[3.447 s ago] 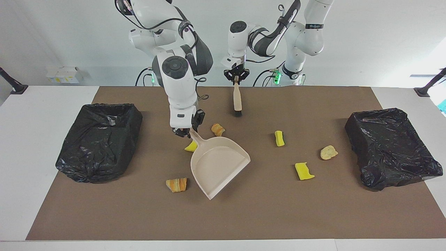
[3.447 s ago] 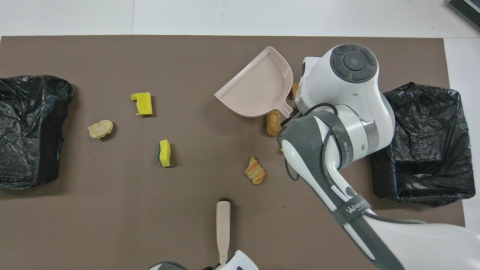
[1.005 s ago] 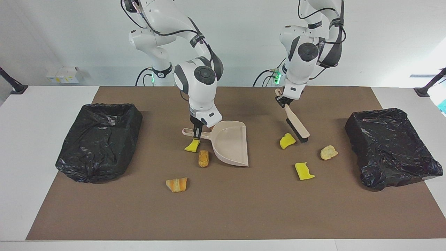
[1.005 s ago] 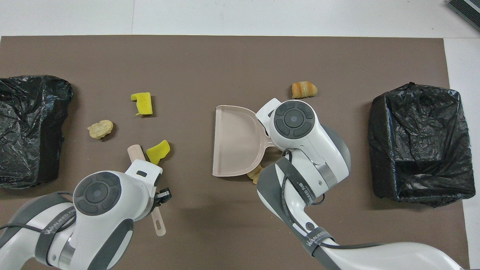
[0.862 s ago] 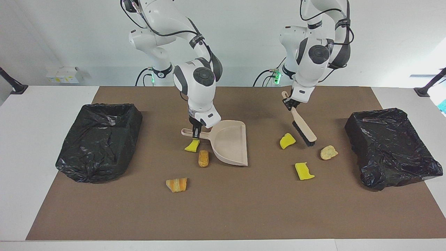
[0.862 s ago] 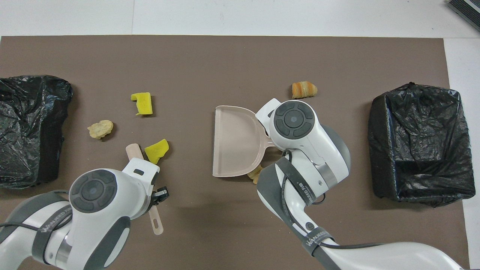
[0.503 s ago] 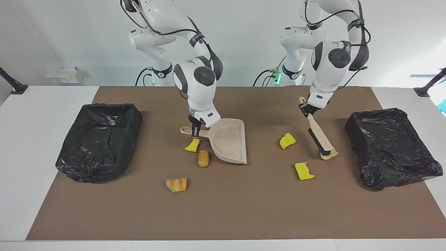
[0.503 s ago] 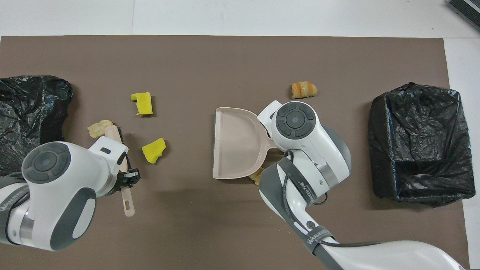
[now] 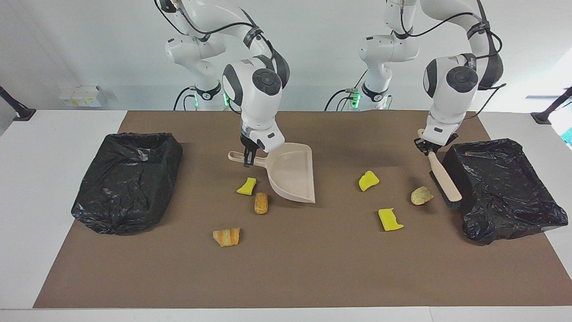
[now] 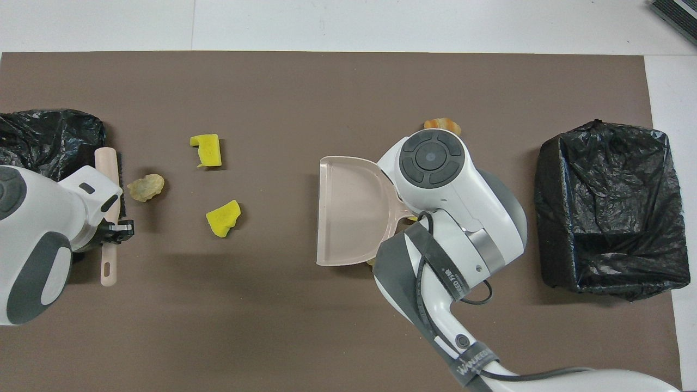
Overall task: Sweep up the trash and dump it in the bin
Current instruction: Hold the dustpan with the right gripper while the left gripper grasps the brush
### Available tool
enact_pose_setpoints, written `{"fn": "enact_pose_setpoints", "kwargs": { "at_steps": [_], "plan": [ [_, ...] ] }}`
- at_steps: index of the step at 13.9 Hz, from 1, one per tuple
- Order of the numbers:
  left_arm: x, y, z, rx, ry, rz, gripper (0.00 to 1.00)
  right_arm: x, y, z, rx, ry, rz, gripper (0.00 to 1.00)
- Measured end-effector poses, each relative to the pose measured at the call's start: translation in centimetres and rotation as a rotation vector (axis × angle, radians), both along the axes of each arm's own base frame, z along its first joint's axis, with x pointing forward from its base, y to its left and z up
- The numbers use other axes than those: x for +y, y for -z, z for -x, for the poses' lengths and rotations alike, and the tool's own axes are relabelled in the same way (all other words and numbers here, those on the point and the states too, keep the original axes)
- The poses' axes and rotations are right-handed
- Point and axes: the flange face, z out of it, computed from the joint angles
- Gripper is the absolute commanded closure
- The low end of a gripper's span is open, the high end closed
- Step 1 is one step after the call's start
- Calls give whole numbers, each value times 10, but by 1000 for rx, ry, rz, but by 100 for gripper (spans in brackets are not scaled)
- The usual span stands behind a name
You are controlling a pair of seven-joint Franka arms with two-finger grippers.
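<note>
Brown matting (image 9: pixel 313 268) covered the white table, with one black-lined bin (image 9: pixel 127 181) at the left of the facing frame and another bin (image 9: pixel 502 188) at its right. At centre, the right gripper (image 9: pixel 248 162) was clenched on the handle of the beige dustpan (image 9: pixel 292 176), which hung tilted with its lip down toward the mat and nothing in it. At the right of that frame the left gripper (image 9: pixel 429 146) was clamped on the brush (image 9: pixel 442 179), its bristles low beside the bin there and just beside a pale crumb (image 9: pixel 421 195). Six pieces of trash showed, all on the mat: two yellow scraps (image 9: pixel 369 180) (image 9: pixel 390 219) at centre right with the crumb, and a yellow scrap (image 9: pixel 246 186), a brown chunk (image 9: pixel 261 202) and an orange piece (image 9: pixel 227 236) at lower centre left, near the pan. By my reading, nothing was swept in or dumped yet; nearly the whole job remained.
</note>
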Motion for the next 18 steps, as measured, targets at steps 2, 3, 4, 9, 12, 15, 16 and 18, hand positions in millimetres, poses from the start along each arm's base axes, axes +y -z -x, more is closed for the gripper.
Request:
{"fn": "enact_pose_setpoints", "kwargs": {
  "at_steps": [2,3,4,9,12,15,16,18],
  "plan": [
    [18,12,-14,-2,24,5,100,22,4,11,-3,-8,3,100],
    [28,21,-19,-3,39,11,100,34,9,17,-5,-10,4,100],
    [37,30,-22,-1,51,16,100,44,18,20,-9,-13,3,100],
    [35,57,-29,26,87,27,100,47,56,21,6,-15,30,100],
    [17,65,-30,42,125,30,100,39,65,21,7,-8,27,100],
    [-31,66,-29,48,216,30,100,34,66,22,10,-2,30,100],
    [-46,66,-28,49,243,29,100,30,66,22,13,2,32,100],
    [-69,67,-24,56,283,27,100,26,67,23,17,7,36,100]
  ]
}}
